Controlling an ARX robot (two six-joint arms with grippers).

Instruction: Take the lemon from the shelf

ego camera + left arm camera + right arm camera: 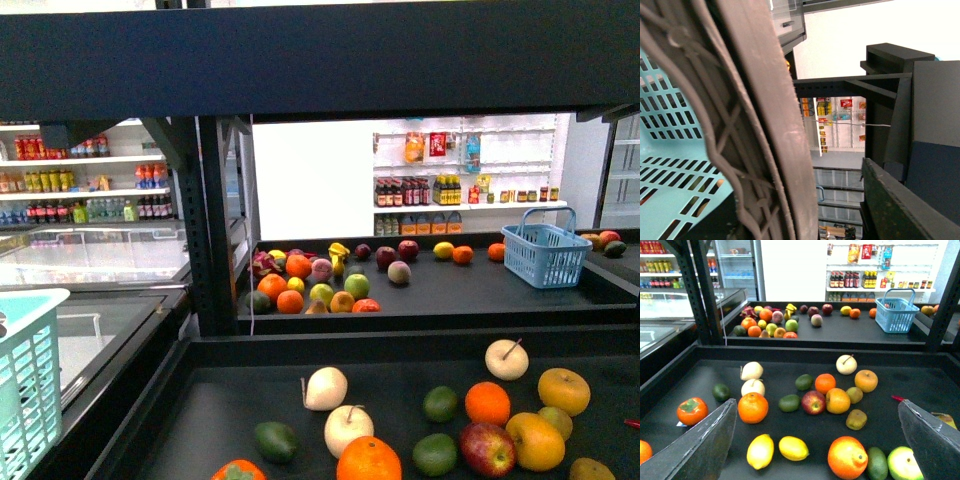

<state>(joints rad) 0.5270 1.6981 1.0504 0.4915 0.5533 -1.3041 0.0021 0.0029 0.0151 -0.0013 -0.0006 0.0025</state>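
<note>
Hovering over a big black metal shelf (920, 382) covered in fruit.
Its flat dark tray has thick raised edges and bare patches between the fruit. The right claw (817, 405) is spread wide and holds nothing. Close under it sits a bumpy round orange (847, 457). Just beside that lie the smooth oval yellow lemon (793, 448) and a second lemon (760, 451). I cannot tell how the left claw is set.

Right end effector (816, 405): dark grey wedge-shaped fingers (700, 450)

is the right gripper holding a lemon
No, the right gripper is open, and both lemons lie loose on the shelf.
</note>
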